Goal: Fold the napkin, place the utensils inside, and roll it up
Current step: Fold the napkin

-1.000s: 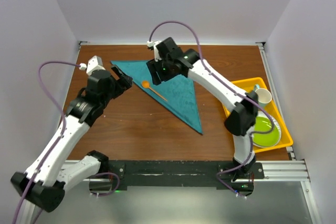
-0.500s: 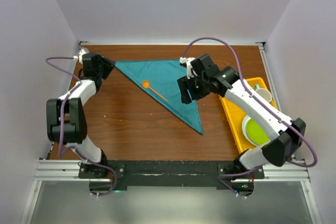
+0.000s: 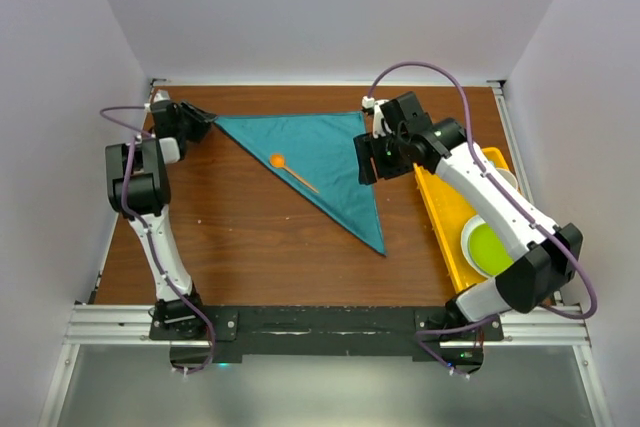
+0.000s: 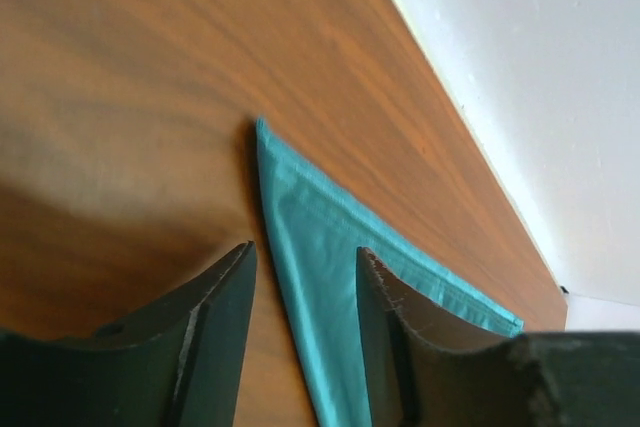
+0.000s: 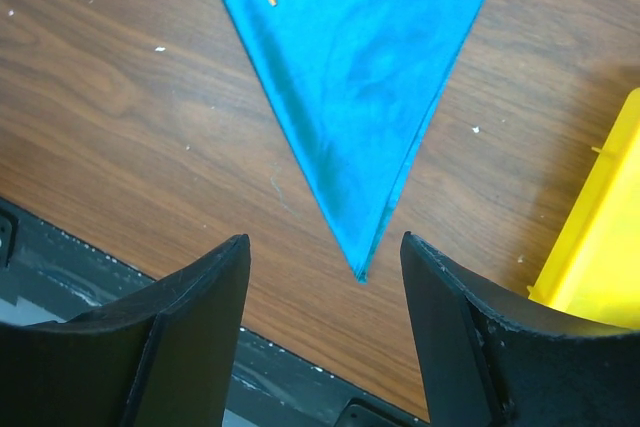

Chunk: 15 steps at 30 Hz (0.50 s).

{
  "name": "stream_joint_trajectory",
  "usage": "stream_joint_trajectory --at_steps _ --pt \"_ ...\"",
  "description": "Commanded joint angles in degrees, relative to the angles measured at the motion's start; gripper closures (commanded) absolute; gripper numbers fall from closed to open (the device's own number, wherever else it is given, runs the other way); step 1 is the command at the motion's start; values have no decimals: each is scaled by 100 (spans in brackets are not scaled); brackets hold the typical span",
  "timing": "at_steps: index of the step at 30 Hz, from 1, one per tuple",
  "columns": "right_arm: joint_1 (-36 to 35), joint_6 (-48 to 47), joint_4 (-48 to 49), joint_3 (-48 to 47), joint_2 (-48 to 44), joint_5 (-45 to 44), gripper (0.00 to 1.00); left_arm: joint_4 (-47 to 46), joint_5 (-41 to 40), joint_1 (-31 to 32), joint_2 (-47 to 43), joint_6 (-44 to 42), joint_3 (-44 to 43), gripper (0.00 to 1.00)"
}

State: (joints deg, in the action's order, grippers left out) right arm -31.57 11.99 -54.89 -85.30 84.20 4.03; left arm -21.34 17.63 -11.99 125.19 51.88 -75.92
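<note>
Arm stretched far, left fingers apart at napkin corner, right fingers apart near napkin

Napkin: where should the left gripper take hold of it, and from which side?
Grip the napkin at its far-left corner, coming in low from the left. It lies flat as a folded triangle, and that pointed tip is clear of the spoon. The left gripper straddles the cloth just behind the tip with open jaws, so closing there should pinch it.
</note>
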Motion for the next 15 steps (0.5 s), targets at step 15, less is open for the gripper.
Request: stream_joint_trajectory --at_steps 15 --pt "248 23 -30 -699 562 256 33 -177 74 -84 612 -485 -678 57"
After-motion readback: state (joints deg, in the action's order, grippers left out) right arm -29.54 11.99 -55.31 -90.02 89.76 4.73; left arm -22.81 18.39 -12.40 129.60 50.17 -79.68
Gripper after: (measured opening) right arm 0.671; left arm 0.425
